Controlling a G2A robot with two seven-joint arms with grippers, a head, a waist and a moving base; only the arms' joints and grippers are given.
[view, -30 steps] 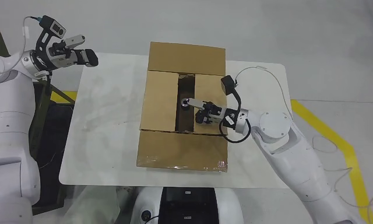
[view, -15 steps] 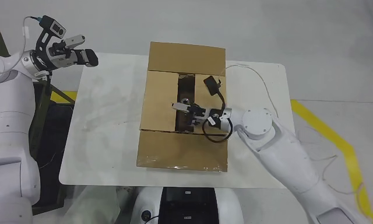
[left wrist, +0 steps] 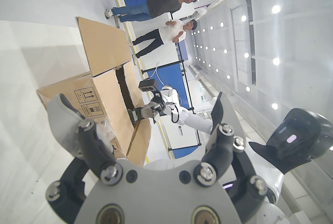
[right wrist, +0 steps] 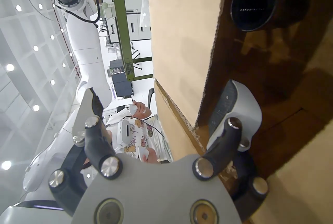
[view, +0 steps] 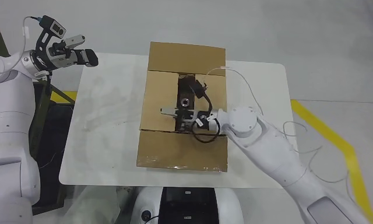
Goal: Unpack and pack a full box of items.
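One cardboard box [view: 160, 101] sits at the middle of the top view, on a white table [view: 105, 136]. Its far and near flaps are folded outward and lie flat. The two side flaps are nearly shut over the top, with a narrow dark slot between them.

Right gripper [view: 172, 112] is at that slot, near the centre of the frame. In the right wrist view the right gripper [right wrist: 160, 89] has its jaws spread wide. The corrugated edge of one side flap stands between them. One finger is down inside the box, the other is out over the flap's upper face, and neither presses on the cardboard. Deeper inside the box, at the upper right of that view, lies a black tube [right wrist: 253, 4] with its open end facing the camera.

Left gripper [view: 87, 56] is at the upper left of the top view, just off the table's far corner and well apart from the box. In the left wrist view the left gripper [left wrist: 140, 97] has its jaws spread, with nothing between them.
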